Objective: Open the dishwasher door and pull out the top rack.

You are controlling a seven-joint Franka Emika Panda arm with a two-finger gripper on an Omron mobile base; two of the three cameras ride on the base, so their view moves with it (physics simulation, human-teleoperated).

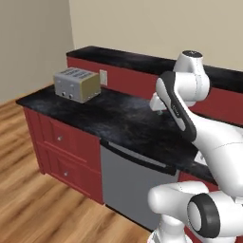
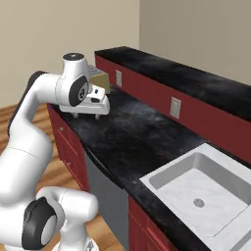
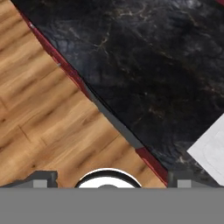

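**Still shut: dishwasher door closed, my fingers spread above the counter**

Now, from the left base camera, my white arm rises at the lower right and bends up over the black speckled stone countertop (image 1: 114, 118). The wide flat grey dishwasher door (image 1: 130, 182) stands upright and closed beneath the counter's edge, its long dark bar handle (image 1: 137, 156) running just under the black top band. Red cabinet drawers (image 1: 61, 152) sit to the door's left. A boxy silver toaster (image 1: 76, 84) rests on the far left of the counter, near a white wall outlet (image 1: 103, 77) on the red backsplash. My hand is mostly hidden behind my own forearm in this view.

From the right base camera, my gripper (image 2: 84, 116) hangs above the countertop, pointing down, well apart from the door, which shows as a narrow grey strip (image 2: 105, 193) below the counter's front edge. A white rectangular sink basin (image 2: 201, 193) is set into the counter at the lower right.

From the hand camera, looking straight down, my two dark fingertips (image 3: 41, 179) stand far apart at the bottom corners, holding nothing. Below me the counter's edge runs diagonally, with a thin grey line of the door's top beside it and the light wooden plank floor (image 3: 48, 113) beyond. One white corner of the sink shows at the right.
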